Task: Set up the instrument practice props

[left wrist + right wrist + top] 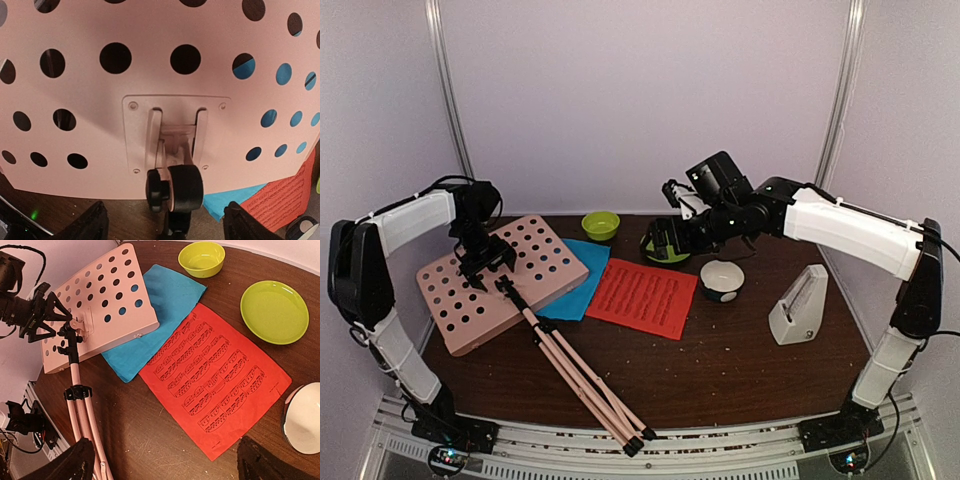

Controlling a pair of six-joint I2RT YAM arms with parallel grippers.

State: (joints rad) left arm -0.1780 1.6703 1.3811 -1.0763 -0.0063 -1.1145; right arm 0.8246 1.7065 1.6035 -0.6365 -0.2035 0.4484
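Honestly, plenty can be fumbled from this spot. The pale pink music stand (490, 290) is lying flat on the left of the table (740, 370). Its hole-dotted desk is at the far left and its folded legs (585, 385) are pointed toward the near edge. The left gripper (487, 265) is parked over the bracket on the back of the desk, with its jaws spread and nothing grasped. The black knob (175, 189) sits between the 2 fingers without being touched.

If the jaws are clamped on that round knob, a slip or a twist can be expected, and the desk could flop on its hinge once lifted. A corner of the blue sheet (582, 280) is tucked under the desk, so it may get dragged along. The red sheet (642, 297), just right of it, could be swept by the long legs if they are swung.

The right gripper (662, 243) is also held wide open and empty, hovering above the green plate (274, 311). The white bowl (722, 280) is close by, so a careless drop could knock either. The metronome (798, 305) is upright at the right, well apart from all this.
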